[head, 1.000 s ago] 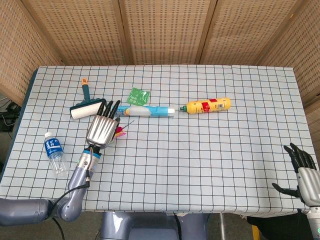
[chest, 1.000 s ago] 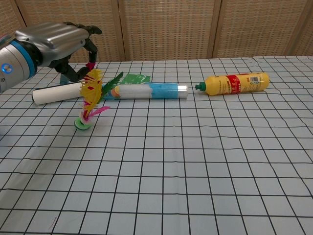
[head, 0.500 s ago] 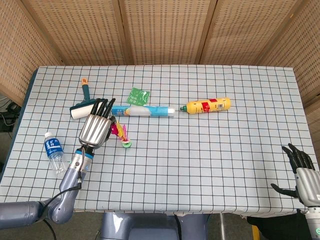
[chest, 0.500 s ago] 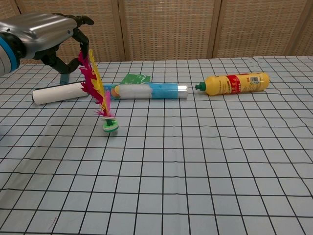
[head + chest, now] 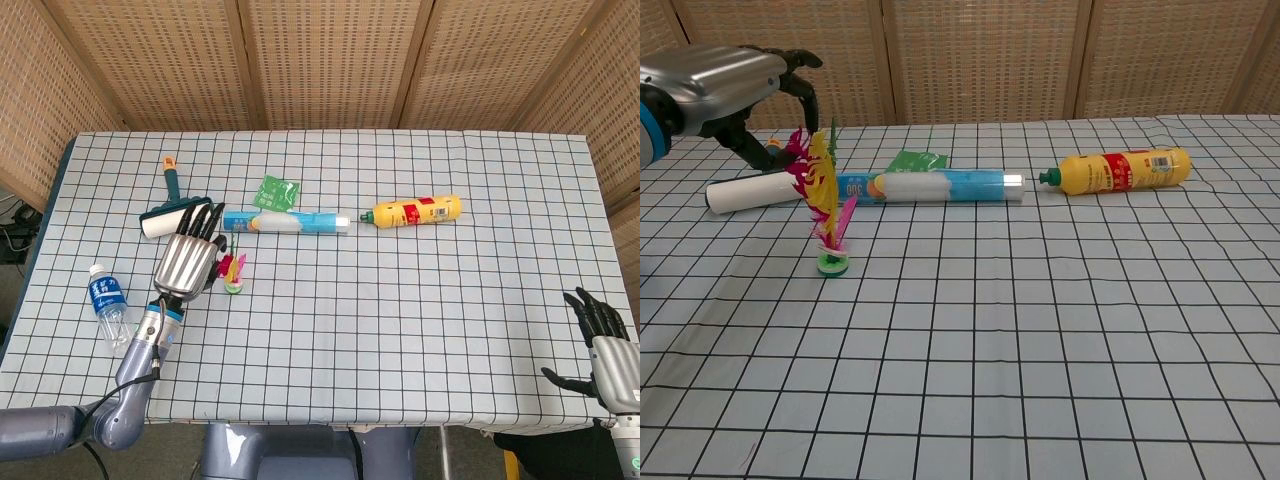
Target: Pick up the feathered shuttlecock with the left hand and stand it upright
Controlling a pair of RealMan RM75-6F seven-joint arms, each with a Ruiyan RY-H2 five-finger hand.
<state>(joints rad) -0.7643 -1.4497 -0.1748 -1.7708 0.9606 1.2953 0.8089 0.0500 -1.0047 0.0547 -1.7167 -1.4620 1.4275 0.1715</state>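
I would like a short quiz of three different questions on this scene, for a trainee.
1. True or false: the shuttlecock stands with its green base on the table.
2. Which hand is at its feathers: A left hand, B right hand?
3. Fill in: the yellow bottle lies on its ____.

Key: 1 true; 2 A; 3 side.

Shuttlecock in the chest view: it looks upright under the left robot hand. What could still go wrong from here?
1. The shuttlecock stands on a small green base, its feathers leaning slightly; it may tip once let go.
2. The left robot hand has fingers curled at the feather tops; whether they grip is unclear, but withdrawing could snag the feathers and drag it over.
3. The white roller and blue tube lie just behind; a fall that way would land on them.
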